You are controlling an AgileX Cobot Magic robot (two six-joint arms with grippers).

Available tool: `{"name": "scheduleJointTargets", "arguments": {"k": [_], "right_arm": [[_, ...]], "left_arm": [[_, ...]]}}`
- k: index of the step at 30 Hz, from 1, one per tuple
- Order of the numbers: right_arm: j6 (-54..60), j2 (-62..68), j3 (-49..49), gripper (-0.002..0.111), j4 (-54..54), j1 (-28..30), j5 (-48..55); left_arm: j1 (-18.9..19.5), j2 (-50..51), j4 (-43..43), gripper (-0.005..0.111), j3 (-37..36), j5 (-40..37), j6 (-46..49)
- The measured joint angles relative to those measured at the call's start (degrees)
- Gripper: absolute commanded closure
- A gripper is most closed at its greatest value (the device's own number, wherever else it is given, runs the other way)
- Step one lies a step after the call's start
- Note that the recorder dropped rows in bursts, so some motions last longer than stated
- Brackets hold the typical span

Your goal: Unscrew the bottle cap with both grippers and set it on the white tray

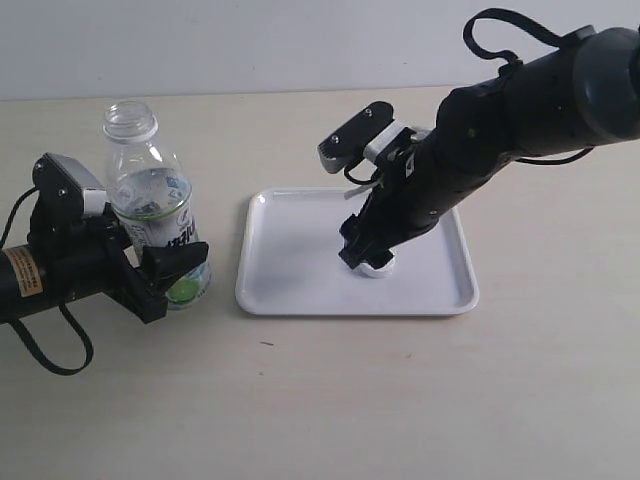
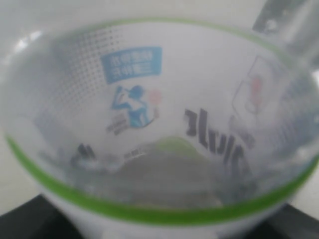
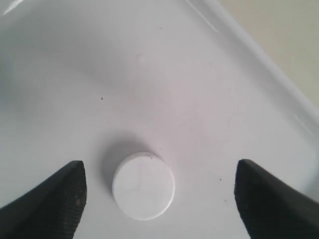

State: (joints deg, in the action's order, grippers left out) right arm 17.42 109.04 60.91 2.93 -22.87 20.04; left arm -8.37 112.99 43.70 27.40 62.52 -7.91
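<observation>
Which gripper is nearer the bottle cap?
Right. The right gripper hangs over the bottle cap on the white tray, fingers open either side; the left gripper is off at the bottle, gripping it.

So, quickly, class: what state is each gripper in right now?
Left gripper: closed on the bottle, low on its body.
Right gripper: open, holding nothing; the bottle cap lies on the white tray between its jaws.
</observation>
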Motion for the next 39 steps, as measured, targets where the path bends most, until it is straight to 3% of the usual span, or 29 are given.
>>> {"name": "scheduleJointTargets", "arguments": {"k": [9,14,23,30,39], "right_arm": [[1.20,-1.75,0.00,0.031,0.00,0.00,0.89],[7.11,-1.75,1.41,0.031,-0.11,0.00,-5.10],[7.46,-2.09,5.57,0.031,-0.11,0.00,-6.41],[7.46,-2.09,5.57,0.031,-0.11,0.00,-6.21],[7.46,-2.09,5.57,0.031,-0.11,0.00,-6.18]], "left_arm": [[0.00,0.00,0.00,0.107,0.00,-0.61,0.00],[0.00,0.00,0.00,0.107,0.00,-0.78,0.00],[0.00,0.00,0.00,0.106,0.00,-0.78,0.00],[0.00,0.00,0.00,0.079,0.00,-0.78,0.00],[0.00,0.00,0.00,0.055,0.00,-0.88,0.44]]}}
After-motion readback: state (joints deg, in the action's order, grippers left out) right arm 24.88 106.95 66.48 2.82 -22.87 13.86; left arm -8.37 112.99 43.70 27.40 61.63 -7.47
